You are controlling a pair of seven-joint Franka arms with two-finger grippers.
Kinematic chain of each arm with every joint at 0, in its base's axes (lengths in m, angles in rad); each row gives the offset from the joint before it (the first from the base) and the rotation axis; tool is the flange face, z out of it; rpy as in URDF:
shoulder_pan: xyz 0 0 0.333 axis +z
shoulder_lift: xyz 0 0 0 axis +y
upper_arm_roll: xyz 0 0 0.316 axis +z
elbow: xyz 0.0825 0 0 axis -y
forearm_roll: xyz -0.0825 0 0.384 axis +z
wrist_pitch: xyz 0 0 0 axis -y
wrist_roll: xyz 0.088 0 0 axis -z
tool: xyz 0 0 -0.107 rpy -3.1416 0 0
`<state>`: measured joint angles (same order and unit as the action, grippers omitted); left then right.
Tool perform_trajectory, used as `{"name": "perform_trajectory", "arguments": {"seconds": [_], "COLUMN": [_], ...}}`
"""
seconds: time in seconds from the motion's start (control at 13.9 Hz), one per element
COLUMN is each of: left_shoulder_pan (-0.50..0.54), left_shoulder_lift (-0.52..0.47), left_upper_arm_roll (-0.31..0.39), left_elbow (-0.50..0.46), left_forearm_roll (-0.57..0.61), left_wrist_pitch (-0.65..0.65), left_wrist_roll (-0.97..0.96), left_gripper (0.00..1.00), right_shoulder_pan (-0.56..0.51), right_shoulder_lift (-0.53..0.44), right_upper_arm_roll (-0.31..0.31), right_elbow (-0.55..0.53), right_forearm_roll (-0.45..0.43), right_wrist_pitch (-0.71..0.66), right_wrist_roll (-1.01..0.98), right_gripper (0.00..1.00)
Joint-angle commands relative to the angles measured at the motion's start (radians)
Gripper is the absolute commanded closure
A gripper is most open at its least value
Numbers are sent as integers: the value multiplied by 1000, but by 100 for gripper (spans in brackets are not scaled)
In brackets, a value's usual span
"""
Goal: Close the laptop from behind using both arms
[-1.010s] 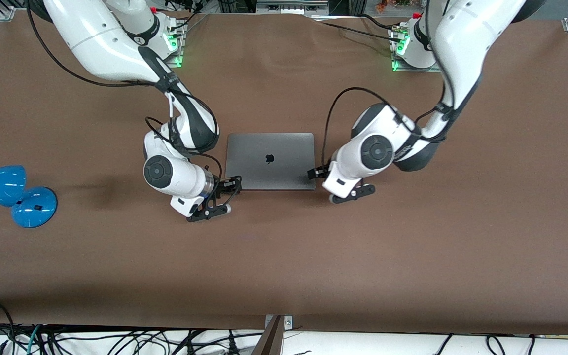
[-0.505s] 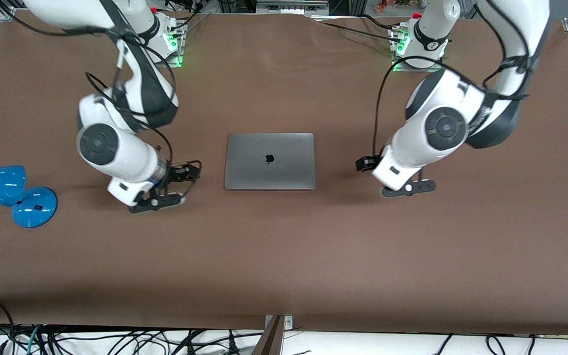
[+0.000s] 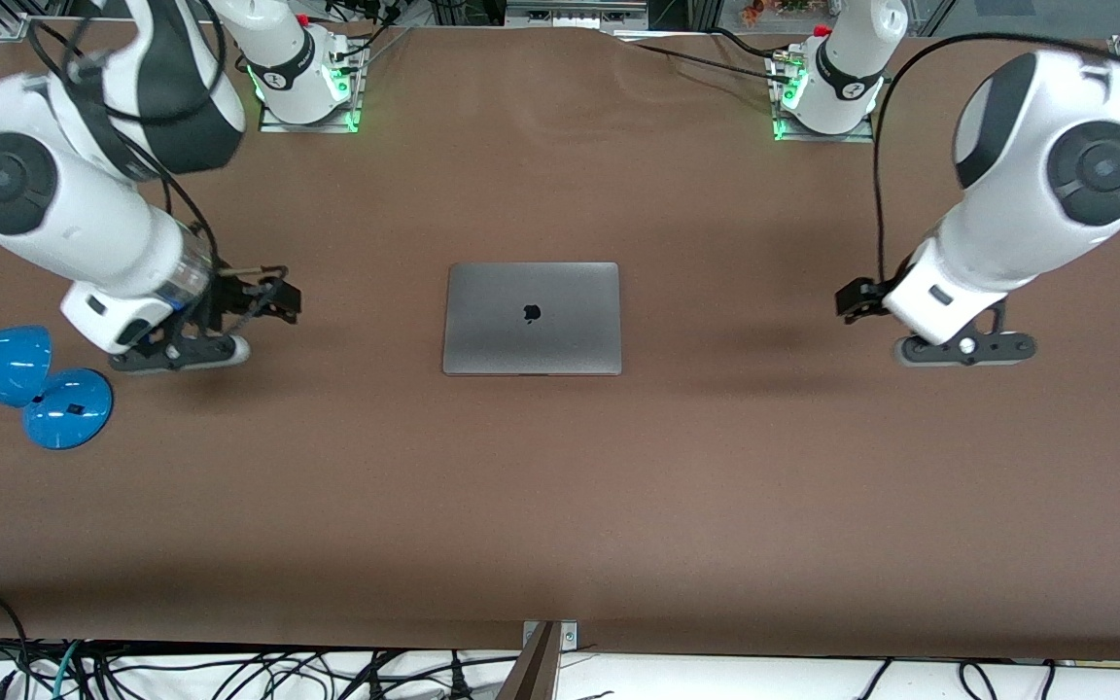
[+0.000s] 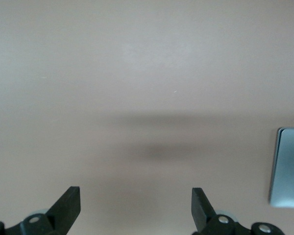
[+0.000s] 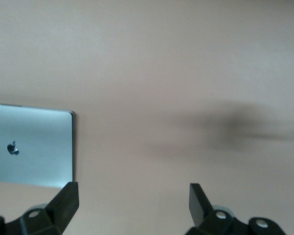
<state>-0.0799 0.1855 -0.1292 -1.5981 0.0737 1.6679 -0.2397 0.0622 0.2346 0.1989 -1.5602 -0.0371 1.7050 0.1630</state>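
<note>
A closed grey laptop (image 3: 532, 318) lies flat at the middle of a brown table (image 3: 560, 506), lid down with its dark logo facing up and its edges square to the table's edges. Nothing touches it.

The two white robot arms are raised clear of it, one to each side. The right arm (image 3: 64, 209) reaches out from its base at the table's edge farthest from the front camera, and the right gripper (image 3: 229, 321) hangs over bare table toward that arm's end, well apart from the laptop. Its fingers (image 5: 63, 203) stand wide apart and hold nothing; in the right wrist view a corner of the laptop's lid and the logo show on the table below.

The left arm (image 3: 1036, 214) mirrors it at its own end of the table. The left gripper (image 3: 920, 326) is over bare table, also well apart from the laptop, with its fingers (image 4: 68, 205) spread wide and empty. The left wrist view catches only a sliver of the laptop's edge.

A blue desk lamp (image 3: 25, 384) sits at the right arm's end of the table, close to the table's edge and just beside the right gripper in the front view, a little nearer the front camera.
</note>
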Motion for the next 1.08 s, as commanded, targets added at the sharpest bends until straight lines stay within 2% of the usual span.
{"name": "perform_trajectory", "arguments": {"seconds": [0.0, 0.43, 0.65, 1.01], "left_shoulder_pan": [-29, 66, 66, 43], "left_shoulder_lift": [-81, -168, -205, -207], "left_upper_arm_roll": [68, 86, 88, 89], "left_elbow": [-13, -17, -29, -33], "left_forearm_roll": [-5, -103, -101, -95], "left_wrist_pitch": [-69, -161, -181, -183], "left_wrist_roll": [85, 267, 286, 273], "left_gripper": [0, 0, 0, 0], "right_shoulder_pan": [-21, -88, -110, -122], "right_shoulder_lift": [-86, -164, -178, -202], "right_upper_arm_roll": [4, 1, -9, -19], "right_elbow": [-26, -34, -34, -37], "right_forearm_roll": [-12, -10, -10, -10], "right_wrist_pitch": [-56, -140, -176, -217], "right_wrist_roll": [13, 12, 12, 13], "right_gripper": [0, 0, 0, 0]}}
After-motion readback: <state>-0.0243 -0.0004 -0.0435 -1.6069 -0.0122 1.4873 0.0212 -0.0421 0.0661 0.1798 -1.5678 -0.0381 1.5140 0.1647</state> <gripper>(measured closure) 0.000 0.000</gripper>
